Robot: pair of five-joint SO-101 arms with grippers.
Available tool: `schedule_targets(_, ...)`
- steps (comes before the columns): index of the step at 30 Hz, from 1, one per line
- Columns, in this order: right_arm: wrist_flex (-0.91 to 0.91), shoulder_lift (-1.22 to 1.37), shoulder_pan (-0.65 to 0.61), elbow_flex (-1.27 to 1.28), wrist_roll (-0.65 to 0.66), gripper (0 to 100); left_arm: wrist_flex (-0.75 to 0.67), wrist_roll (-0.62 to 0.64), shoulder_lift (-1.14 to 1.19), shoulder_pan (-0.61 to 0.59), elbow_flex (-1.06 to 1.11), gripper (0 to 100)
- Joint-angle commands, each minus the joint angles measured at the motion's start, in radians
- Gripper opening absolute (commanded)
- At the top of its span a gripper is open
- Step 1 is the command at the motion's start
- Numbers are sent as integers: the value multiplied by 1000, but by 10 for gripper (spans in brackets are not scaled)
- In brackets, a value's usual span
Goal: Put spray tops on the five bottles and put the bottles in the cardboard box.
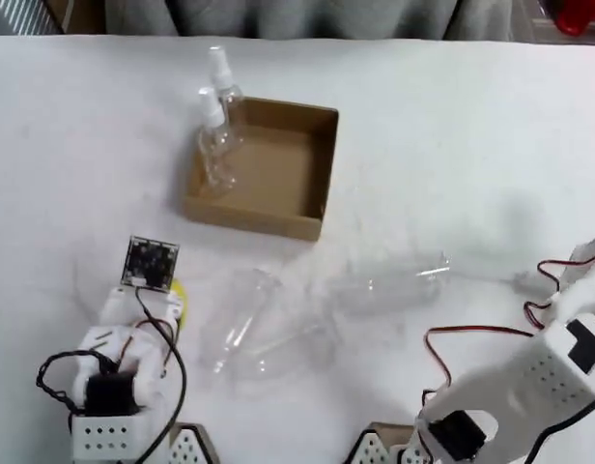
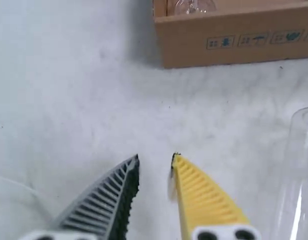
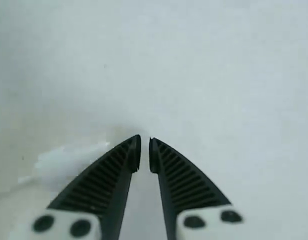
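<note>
Inside the cardboard box point(image 1: 254, 217), along its left wall, two capped spray bottles point(image 1: 217, 145) are standing, while three topless clear bottles point(image 1: 384, 285) are lying on the white table point(image 1: 471, 145) in front of it. The left gripper point(image 2: 155, 159) is hovering, jaws slightly parted and empty. The right gripper point(image 3: 144, 142) is sitting nearly closed on nothing, beside what looks like a loose spray top point(image 3: 69, 160). Being round and slick, the lying bottles are likely to roll or slip under a pinch.

Left arm point(image 1: 114, 387) folded low at near left, left gripper point(image 2: 155, 159) pointing down, jaws slightly apart. Right arm point(image 1: 529, 387) at near right, right gripper point(image 3: 144, 147) jaws nearly touching.
</note>
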Motion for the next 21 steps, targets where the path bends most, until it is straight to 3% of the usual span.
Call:
schedule_targets(1,120,-111,2,-46,-18,17,-6,-8,-1,-5,-3,113)
schedule_targets(6,82,-249,27,118,-31,17,-6,-8,-1,-5,-3,113)
schedule_targets(12,-174,-338,4,345,-41,16,-6,-8,-1,-5,-3,113)
schedule_targets(21,-213,-102,-58,181,-127,16,-6,-8,1,-8,-3,113)
